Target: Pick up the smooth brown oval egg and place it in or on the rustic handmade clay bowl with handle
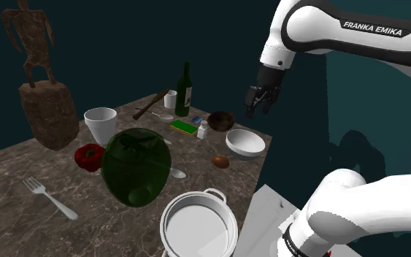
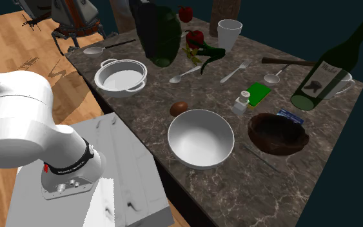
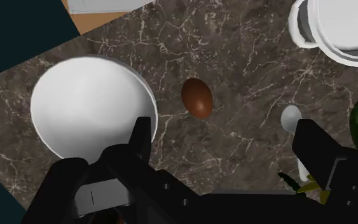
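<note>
The brown oval egg (image 1: 220,160) (image 2: 179,108) lies on the dark marble table just beside a large white bowl (image 1: 244,143) (image 2: 200,137). The rough dark-brown clay bowl (image 1: 221,120) (image 2: 278,133) stands past the white bowl, near the table's edge. My black gripper (image 1: 258,111) hangs open high above the two bowls, holding nothing. In the wrist view the egg (image 3: 196,97) lies on the table ahead of the open gripper (image 3: 228,143), with the white bowl (image 3: 91,108) close by one finger.
A white pot (image 1: 198,223) (image 2: 120,75), a big dark-green glass vase and a spoon (image 1: 177,173) sit near the egg. A white shaker (image 2: 241,102), green sponge (image 2: 259,92), wine bottle (image 1: 185,91), white cup (image 1: 101,124) and fork (image 1: 50,197) stand farther off.
</note>
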You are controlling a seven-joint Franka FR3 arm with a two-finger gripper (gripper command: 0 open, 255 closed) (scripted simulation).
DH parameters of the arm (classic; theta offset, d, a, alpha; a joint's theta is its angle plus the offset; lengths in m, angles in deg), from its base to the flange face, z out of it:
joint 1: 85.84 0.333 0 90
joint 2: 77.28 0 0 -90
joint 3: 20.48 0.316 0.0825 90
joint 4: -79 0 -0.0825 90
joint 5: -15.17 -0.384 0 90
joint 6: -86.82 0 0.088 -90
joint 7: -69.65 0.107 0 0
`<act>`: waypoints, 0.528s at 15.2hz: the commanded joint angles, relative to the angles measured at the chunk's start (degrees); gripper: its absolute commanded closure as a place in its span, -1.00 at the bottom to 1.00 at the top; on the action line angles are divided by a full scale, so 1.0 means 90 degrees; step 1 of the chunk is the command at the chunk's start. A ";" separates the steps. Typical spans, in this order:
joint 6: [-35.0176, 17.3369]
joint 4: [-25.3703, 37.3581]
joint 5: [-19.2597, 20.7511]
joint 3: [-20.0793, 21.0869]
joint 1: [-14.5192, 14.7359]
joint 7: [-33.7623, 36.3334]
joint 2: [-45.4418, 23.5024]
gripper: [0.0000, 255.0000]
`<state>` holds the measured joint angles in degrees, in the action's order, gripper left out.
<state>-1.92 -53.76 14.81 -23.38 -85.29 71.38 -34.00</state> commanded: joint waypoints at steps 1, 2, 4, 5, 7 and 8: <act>0.0000 0.0000 0.0000 0.0000 0.0000 0.0000 0.0000 -1.00; -0.0215 -0.0182 -0.0003 0.0079 -0.0029 0.0156 -0.0036 -1.00; -0.0649 -0.0520 -0.0007 0.0238 -0.0086 0.0468 -0.0141 -1.00; -0.0868 -0.0676 -0.0008 0.0317 -0.0116 0.0625 -0.0210 -1.00; -0.1312 -0.0960 -0.0003 0.0470 -0.0170 0.0944 -0.0386 -1.00; -0.1537 -0.1089 0.0001 0.0547 -0.0200 0.1103 -0.0491 -1.00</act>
<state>-13.34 -62.17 14.75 -19.11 -86.79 79.82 -37.43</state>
